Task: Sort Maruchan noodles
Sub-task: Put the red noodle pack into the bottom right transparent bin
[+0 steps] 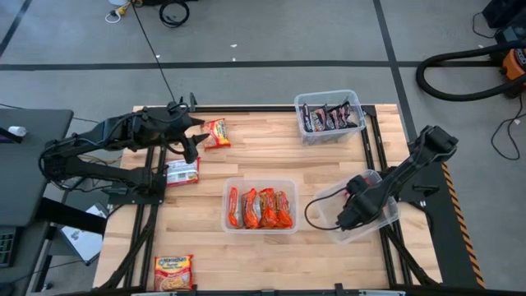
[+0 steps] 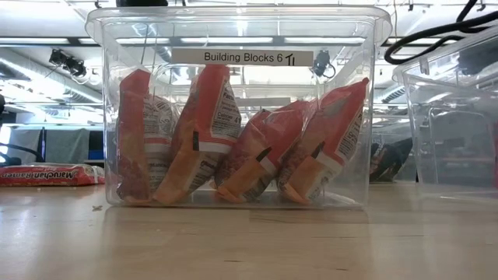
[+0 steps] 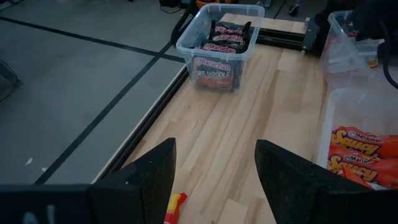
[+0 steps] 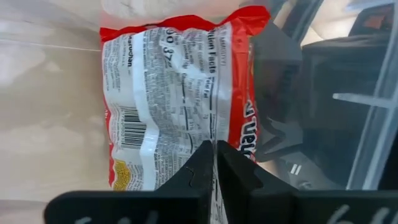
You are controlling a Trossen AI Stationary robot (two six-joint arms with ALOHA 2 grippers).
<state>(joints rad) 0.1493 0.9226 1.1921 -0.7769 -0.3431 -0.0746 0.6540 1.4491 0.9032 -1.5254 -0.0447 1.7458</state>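
Note:
Several orange-red Maruchan packets (image 1: 261,207) stand on edge in the middle clear bin (image 2: 241,31). Dark packets (image 1: 329,116) fill the far clear bin (image 3: 214,38). Three packets lie loose on the table's left side: a yellow-red one (image 1: 216,132), a silver-white one (image 1: 182,171) and one by the near edge (image 1: 173,271). My left gripper (image 1: 193,148) hovers open between the first two; a yellow-red corner (image 3: 176,205) shows below its fingers. My right gripper (image 1: 347,212) is inside the right clear bin (image 1: 386,215), nearly shut above a red-and-white packet (image 4: 168,93). My right gripper holds nothing; its two fingers (image 4: 199,168) are together over the packet's face. The packet is below the fingers with its printed back side facing the camera, inside the clear bin. Whether it rests on the bin's floor cannot be told.
The table has a black frame rail (image 1: 374,148) along its edges. A black cable (image 1: 316,215) loops off the right arm between the middle and right bins. Bare wood lies between the far bin and the middle bin. A hose (image 1: 460,78) lies on the floor beyond.

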